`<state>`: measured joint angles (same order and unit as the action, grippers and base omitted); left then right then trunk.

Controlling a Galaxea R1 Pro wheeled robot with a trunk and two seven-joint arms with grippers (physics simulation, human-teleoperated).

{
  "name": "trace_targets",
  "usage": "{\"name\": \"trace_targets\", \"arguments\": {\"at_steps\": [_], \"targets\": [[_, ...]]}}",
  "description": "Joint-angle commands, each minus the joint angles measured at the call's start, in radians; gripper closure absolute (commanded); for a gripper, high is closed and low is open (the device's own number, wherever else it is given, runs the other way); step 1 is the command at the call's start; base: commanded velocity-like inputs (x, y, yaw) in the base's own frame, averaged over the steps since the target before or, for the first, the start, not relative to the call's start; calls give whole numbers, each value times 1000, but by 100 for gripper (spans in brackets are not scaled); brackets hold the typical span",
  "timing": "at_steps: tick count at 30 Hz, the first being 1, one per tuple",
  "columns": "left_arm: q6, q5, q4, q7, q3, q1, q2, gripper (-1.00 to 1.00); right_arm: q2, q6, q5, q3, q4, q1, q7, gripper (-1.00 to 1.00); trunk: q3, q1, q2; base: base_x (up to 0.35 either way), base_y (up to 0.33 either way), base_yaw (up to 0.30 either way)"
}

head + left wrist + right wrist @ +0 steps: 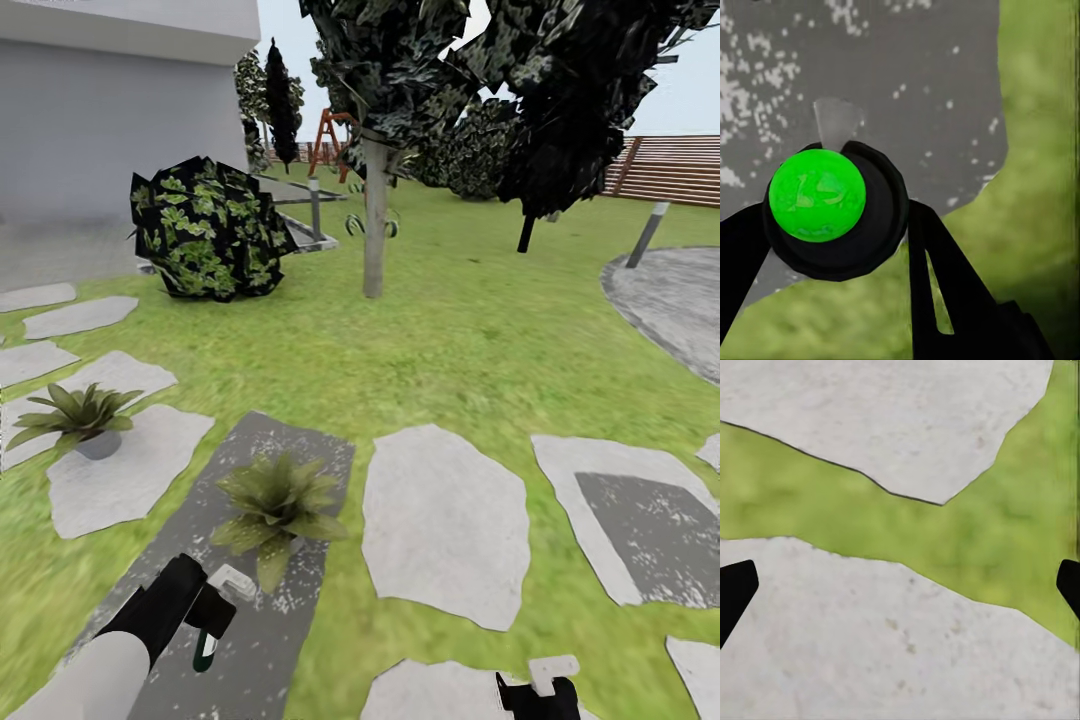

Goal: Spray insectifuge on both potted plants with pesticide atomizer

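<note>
Green leaves of the near potted plant wait, so my left gripper, holding the pesticide atomizer tight, should aim its head at them.

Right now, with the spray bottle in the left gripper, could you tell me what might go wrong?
1. The left gripper holds the spray bottle beside the near plant; the spray may miss the leaves and land on the dark paving slab.
2. The far plant sits further off, so it may be left uncovered.
3. The bottle is held between thin fingers; it might slip.
</note>
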<state>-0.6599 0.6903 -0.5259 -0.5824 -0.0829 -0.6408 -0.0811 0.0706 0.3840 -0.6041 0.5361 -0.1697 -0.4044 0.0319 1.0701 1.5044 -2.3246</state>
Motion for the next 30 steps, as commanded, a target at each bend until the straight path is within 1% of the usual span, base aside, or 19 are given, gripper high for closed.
{"name": "trace_targets", "arguments": {"at_steps": [1,18,24,30], "targets": [[-3,11,-2,-10,-6,0,1,100,0,4,-6,8,1,-1,3,-100,1,0,0,0,-273,165],[-4,12,-2,-10,-7,0,0,100,0,4,-6,8,1,-1,3,-100,1,0,0,0,-270,267],[-4,12,-2,-10,-9,0,0,100,0,4,-7,8,1,-1,3,-100,1,0,0,0,-46,256],[-4,15,-2,-5,-7,0,0,100,0,4,-6,8,1,-1,4,-100,1,0,0,0,-1,36]]}}
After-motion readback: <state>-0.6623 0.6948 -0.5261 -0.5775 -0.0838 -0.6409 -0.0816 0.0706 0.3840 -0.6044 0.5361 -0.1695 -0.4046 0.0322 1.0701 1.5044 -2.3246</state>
